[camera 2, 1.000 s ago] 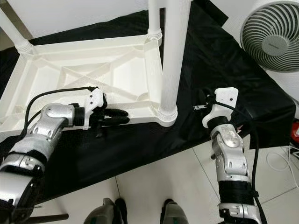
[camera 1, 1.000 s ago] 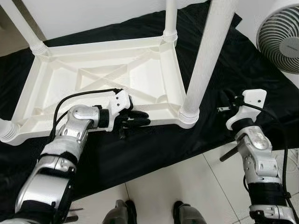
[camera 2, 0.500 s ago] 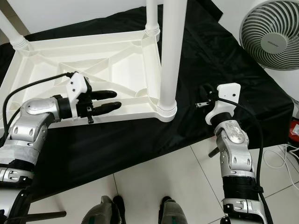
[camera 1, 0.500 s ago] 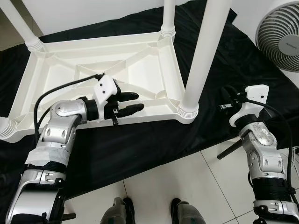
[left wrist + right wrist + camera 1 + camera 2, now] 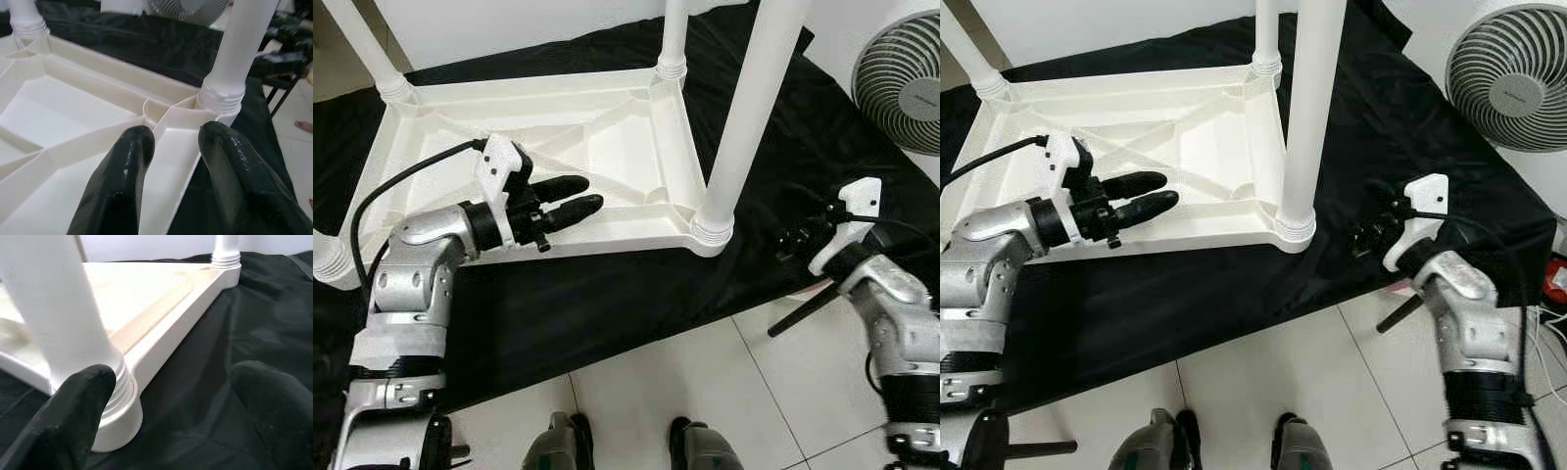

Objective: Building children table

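Black fingers of my left gripper (image 5: 566, 201) are standing apart, hovering just over the near rail of the upturned table top (image 5: 607, 137), one finger inside the rim and one at its outer edge — nothing clamped yet. My right gripper (image 5: 1371, 230) is sitting beside the near right corner of the top with its fingers spread wide, pointing at the corner leg (image 5: 744, 117) without touching it.

White plastic ribs are showing all over the underside, which is lying face down on the black cloth (image 5: 607, 304) spread over a table. Its long axis is running left to right across my view, and the legs I can see — corner leg, far right leg (image 5: 673, 34), far left leg (image 5: 367, 54) — are pointing straight up.

I judge the step in hand is steadying the frame while the corner leg gets seated. To do it well I would be closing the left fingers squarely on the rail, not a thin rib, and bringing the right ones around the leg low, near its threaded collar, so that it does not tilt. A fan (image 5: 901, 83) is standing beyond the cloth's right edge.
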Robot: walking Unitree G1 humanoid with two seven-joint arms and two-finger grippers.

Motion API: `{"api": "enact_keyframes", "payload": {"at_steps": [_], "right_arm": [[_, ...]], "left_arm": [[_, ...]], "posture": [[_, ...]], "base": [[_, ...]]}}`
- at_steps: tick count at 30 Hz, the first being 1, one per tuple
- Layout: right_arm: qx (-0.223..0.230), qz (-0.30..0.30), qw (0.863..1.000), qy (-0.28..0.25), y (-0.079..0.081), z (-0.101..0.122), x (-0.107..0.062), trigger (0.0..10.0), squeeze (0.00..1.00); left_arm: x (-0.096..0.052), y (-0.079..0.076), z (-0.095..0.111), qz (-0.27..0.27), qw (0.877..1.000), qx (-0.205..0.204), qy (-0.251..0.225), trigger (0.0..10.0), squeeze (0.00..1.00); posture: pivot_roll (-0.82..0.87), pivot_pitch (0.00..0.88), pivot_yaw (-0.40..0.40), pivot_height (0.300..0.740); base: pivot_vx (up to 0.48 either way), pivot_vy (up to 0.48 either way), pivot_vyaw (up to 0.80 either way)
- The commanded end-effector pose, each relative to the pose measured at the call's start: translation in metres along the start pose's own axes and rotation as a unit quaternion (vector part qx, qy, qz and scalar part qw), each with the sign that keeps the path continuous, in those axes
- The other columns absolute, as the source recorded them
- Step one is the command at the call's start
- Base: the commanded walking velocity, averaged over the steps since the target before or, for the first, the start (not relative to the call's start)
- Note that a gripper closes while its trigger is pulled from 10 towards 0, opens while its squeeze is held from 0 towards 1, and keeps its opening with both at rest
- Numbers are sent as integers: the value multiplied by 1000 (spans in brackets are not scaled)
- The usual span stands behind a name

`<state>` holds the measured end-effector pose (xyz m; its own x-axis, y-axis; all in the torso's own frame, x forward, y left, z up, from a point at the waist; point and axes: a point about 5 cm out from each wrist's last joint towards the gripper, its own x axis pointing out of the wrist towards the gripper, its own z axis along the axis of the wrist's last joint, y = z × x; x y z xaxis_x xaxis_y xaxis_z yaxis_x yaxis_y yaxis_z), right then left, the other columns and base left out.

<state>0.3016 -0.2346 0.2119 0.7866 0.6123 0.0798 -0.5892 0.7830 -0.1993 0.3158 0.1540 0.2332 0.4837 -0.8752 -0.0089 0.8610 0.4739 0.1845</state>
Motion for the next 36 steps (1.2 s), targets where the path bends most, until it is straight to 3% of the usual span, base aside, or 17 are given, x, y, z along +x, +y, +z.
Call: {"api": "enact_keyframes", "payload": {"at_steps": [1, 7, 11, 14, 17, 24, 25, 27, 28, 31, 36], "right_arm": [[3, 75, 997, 14, 8, 0, 2, 10000, 0], [-14, 108, 994, 16, 10, 2, 10, 10000, 0], [-25, 132, 991, 7, 10, 7, 28, 10000, 0], [-28, 133, 991, 4, 10, 8, 34, 10000, 0], [-24, 128, 992, -4, 8, 6, 48, 10000, 0], [-18, 118, 993, -2, 12, -2, 58, 10000, 0], [-17, 114, 993, 0, 13, -5, 60, 8667, 0], [-17, 114, 993, 0, 13, -5, 60, 8667, 0], [-16, 109, 994, 2, 13, -8, 63, 0, 0], [-18, 64, 998, 8, 4, -13, 67, 0, 0], [-19, 8, 1000, 7, -9, -13, 66, 0, 0]], "left_arm": [[-8, 16, -7, 188, 982, -6, 14, 10000, 0], [-5, 10, -9, 196, 980, 12, 25, 10000, 0], [2, 2, -21, 224, 972, 33, 56, 10000, 0], [5, -3, -20, 221, 974, 25, 51, 10000, 0], [13, -19, -15, 199, 979, 29, 39, 10000, 0], [19, -27, -18, 203, 978, 28, 35, 10000, 0], [23, -30, -18, 204, 978, 25, 32, 10000, 0], [23, -30, -18, 204, 978, 25, 32, 10000, 0], [28, -33, -19, 203, 979, 15, 25, 10000, 0], [46, -46, -21, 176, 984, 6, 18, 10000, 0], [56, -53, -19, 155, 988, 13, 18, 10000, 0]], "posture": [[-53, 167, 59, 740], [-54, 154, 54, 740], [-58, 148, 52, 740], [-58, 144, 47, 740], [-53, 139, 37, 740], [-47, 136, 32, 740], [-52, 130, 32, 740], [-52, 130, 32, 740], [-52, 130, 32, 740], [-76, 128, 23, 740], [-83, 124, 20, 740]], "base": [[0, 0, 0], [0, 0, 0], [0, 0, 0], [0, 0, 0], [0, 0, 0], [0, 0, 0], [0, 0, 0], [0, 0, 0], [0, 0, 0], [0, 0, 0], [0, 0, 0]]}}
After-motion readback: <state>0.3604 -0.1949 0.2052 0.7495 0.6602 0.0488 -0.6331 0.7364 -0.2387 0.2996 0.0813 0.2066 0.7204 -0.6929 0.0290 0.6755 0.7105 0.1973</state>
